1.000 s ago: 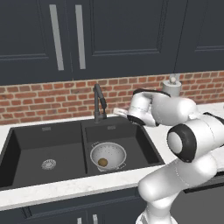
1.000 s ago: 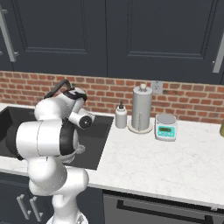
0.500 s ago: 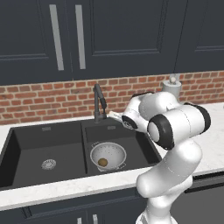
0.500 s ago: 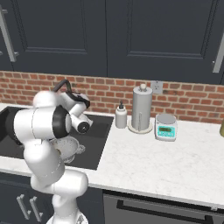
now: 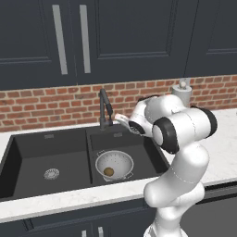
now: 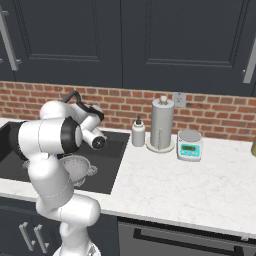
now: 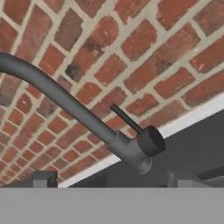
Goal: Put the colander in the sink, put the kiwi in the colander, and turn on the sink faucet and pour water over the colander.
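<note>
One brown kiwi (image 5: 108,171) inside silvery colander (image 5: 121,160)

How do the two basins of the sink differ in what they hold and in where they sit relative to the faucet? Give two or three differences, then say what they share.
The right basin holds the colander with the kiwi inside; the left basin holds nothing but its bare steel drain. The right basin's drain is covered by the colander; the left's is exposed. The faucet stands behind the right basin's left end, not the left basin. Both are matte black, rectangular and dry.
</note>
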